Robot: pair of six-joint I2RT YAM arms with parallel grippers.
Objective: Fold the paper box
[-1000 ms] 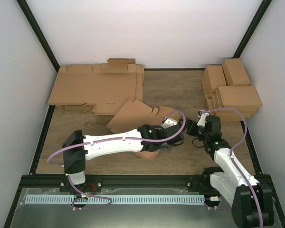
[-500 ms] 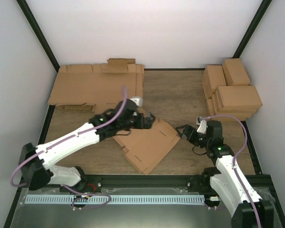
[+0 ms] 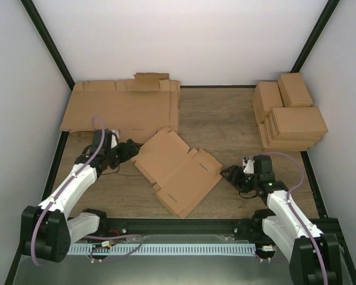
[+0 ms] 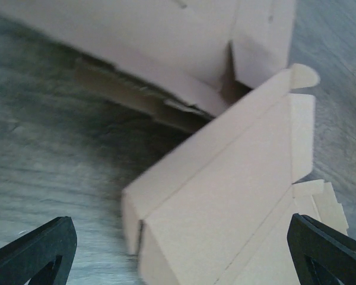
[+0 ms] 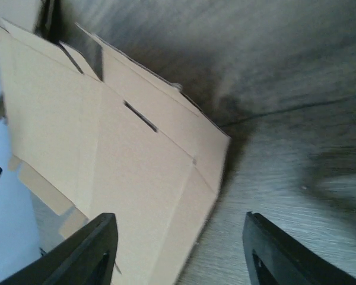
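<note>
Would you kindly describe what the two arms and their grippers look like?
The left arm and right arm both have white links joined by black joint housings. A lilac cable loops along each arm. The left gripper and right gripper are black, each with two matte black fingers. No markings are readable.

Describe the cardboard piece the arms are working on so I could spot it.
On the wooden table, look at the near middle, between the left claw and right claw. The paper box lies there as one loose brown sheet with slots and flaps. Unlike the pile of sheets far left and the stacked closed boxes far right, it is a single sheet lying askew.
</note>
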